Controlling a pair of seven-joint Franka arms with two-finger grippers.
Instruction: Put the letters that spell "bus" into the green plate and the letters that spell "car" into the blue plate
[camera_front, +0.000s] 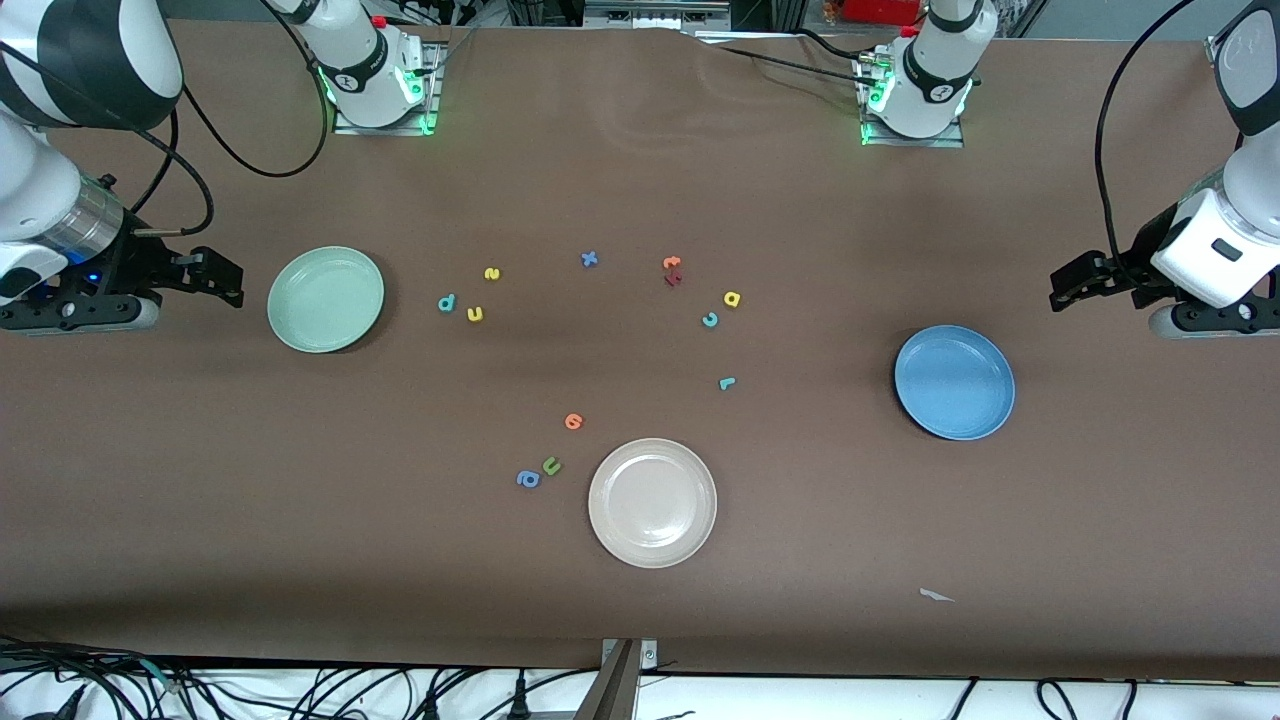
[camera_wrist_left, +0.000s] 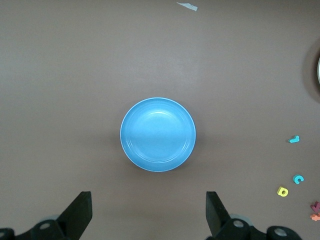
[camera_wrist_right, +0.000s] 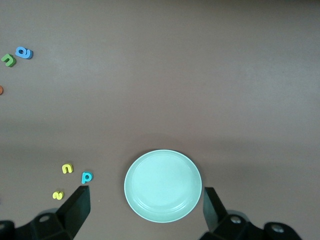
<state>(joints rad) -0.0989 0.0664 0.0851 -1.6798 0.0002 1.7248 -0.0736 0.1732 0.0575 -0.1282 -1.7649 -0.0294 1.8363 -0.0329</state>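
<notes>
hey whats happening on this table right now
Nothing is being handled yet. Both arms wait at the table's ends, fingers open: the left gripper near the blue plate, the right gripper near the green plate. Both plates are empty. The teal b, yellow u and yellow s lie beside the green plate; the teal c, yellow a and teal r lie mid-table.

We see a matt brown table (camera_front: 640, 600). The green plate (camera_front: 326, 299) and blue plate (camera_front: 954, 382) look smooth, faintly glossy.
</notes>
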